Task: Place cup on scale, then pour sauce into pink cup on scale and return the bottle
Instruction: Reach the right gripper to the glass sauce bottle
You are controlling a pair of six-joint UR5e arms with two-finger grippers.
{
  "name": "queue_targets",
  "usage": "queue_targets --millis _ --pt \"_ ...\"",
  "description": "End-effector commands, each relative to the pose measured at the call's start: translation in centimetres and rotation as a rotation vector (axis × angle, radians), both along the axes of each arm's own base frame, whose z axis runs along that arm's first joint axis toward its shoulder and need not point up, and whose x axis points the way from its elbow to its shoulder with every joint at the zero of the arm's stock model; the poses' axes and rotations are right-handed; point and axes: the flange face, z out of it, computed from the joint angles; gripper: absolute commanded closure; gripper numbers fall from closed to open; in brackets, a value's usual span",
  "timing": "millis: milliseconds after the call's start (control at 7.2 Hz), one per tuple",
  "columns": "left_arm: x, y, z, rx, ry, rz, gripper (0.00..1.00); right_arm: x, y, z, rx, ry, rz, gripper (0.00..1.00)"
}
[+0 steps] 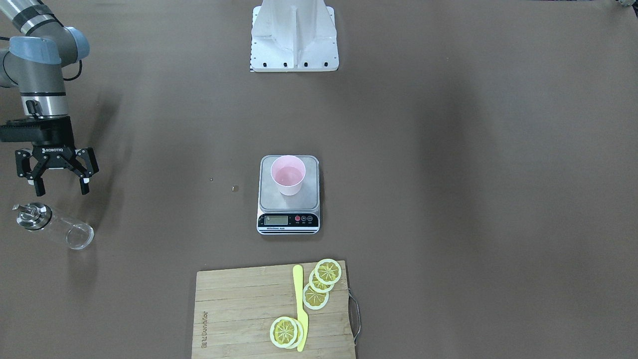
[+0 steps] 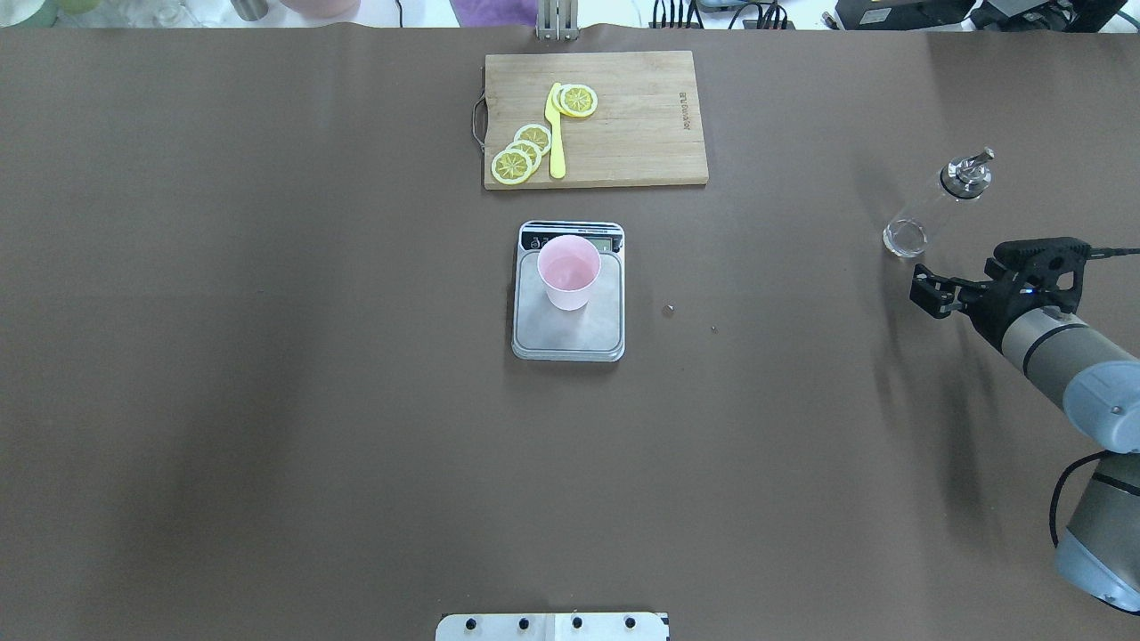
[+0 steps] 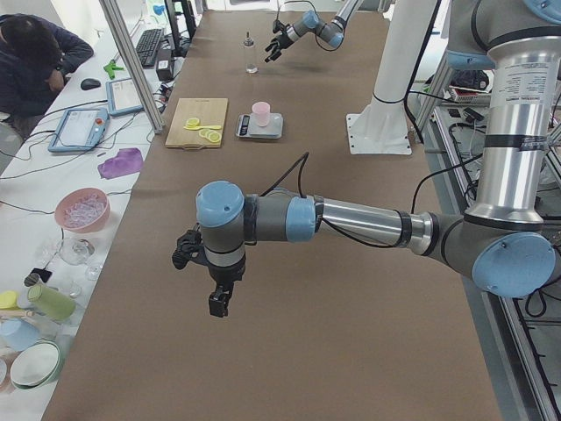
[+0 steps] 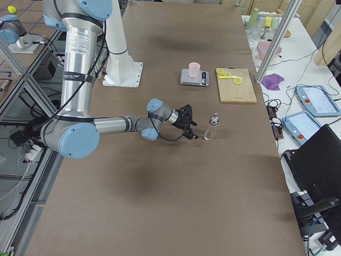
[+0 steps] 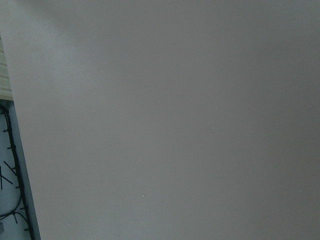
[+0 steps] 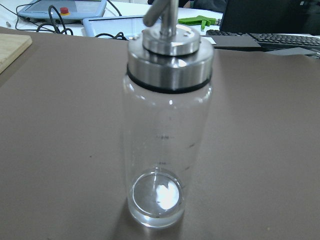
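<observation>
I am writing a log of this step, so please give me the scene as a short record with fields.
cup: upright on the scale
scale: middle of the table, display towards the operators' side
bottle: upright on the table, on the robot's right, not gripped
right hand: open, beside the bottle, not touching
left hand: over the table; open or shut cannot be told
other: cutting board with lemon slices and yellow knife
</observation>
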Motion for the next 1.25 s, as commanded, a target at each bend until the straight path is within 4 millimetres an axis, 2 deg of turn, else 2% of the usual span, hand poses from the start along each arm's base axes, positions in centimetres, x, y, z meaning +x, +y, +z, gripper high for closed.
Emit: queue_targets --millis 0,139,417,833,1111 --pt "0.0 0.0 0.0 -0.001 0.000 0.000 0.02 -1.3 -0.5 0.4 0.014 0.008 0.014 0.01" --pt "0.0 0.0 0.0 0.002 0.000 0.000 0.02 -1.7 -0.8 0.6 0.026 0.019 0.037 0.01" --pt "0.0 -0.2 -0.1 0.016 -0.003 -0.001 0.02 -4.2 -2.4 0.5 0.037 0.023 0.050 0.01" --pt "0.0 -0.1 0.0 0.016 -0.003 -0.001 0.02 -4.2 -2.3 2.5 0.098 0.008 0.024 0.01" --pt "0.0 -0.1 0.0 0.016 -0.003 -0.001 0.02 -4.9 -2.8 2.6 0.105 0.011 0.020 0.01"
